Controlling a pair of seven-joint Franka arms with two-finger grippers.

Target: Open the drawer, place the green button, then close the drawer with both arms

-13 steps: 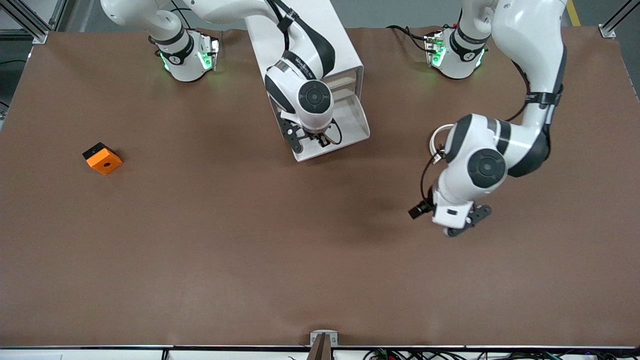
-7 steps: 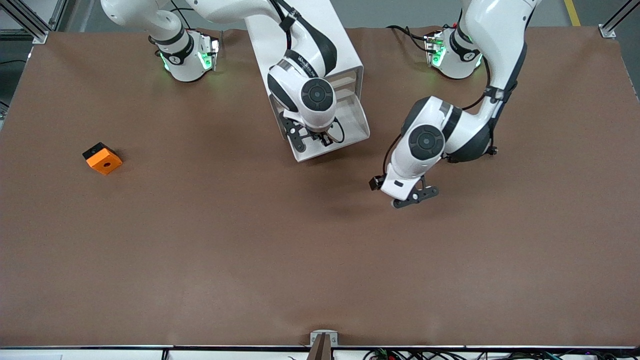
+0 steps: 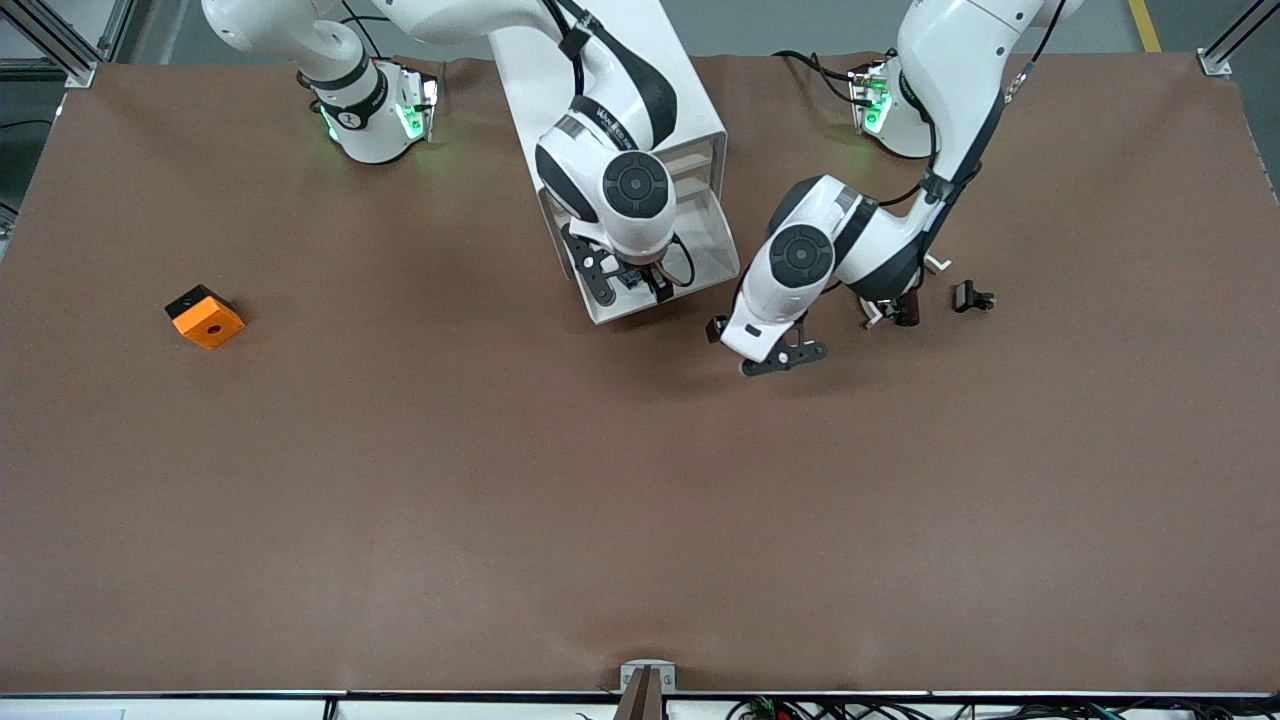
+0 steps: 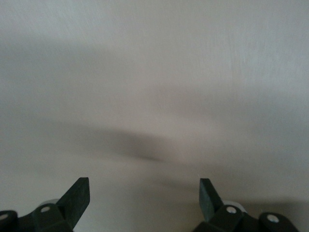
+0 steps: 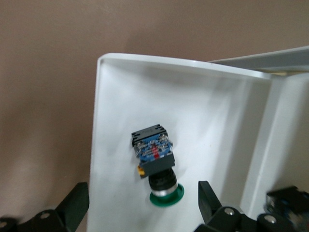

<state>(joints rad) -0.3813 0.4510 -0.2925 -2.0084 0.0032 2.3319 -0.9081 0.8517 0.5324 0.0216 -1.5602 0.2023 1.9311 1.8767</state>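
Observation:
The drawer (image 3: 708,250) is pulled out of the white cabinet (image 3: 685,85). In the right wrist view the button (image 5: 155,162) lies on its side on the drawer's white floor (image 5: 120,121), green cap toward my gripper. My right gripper (image 3: 628,285) hangs open over the drawer, just above the button and not touching it; it also shows in the right wrist view (image 5: 142,205). In the front view that hand hides the button. My left gripper (image 3: 778,358) is open and empty over the bare table beside the drawer's front corner. In the left wrist view (image 4: 145,198) it sees only table.
An orange cube (image 3: 205,316) with a dark hole lies toward the right arm's end of the table. A small black clip-like piece (image 3: 972,297) lies toward the left arm's end, beside the left arm's elbow.
My left arm has swung in across the table toward the drawer's front corner, uncovering the black clip. My right gripper has stayed over the drawer, nearly still.

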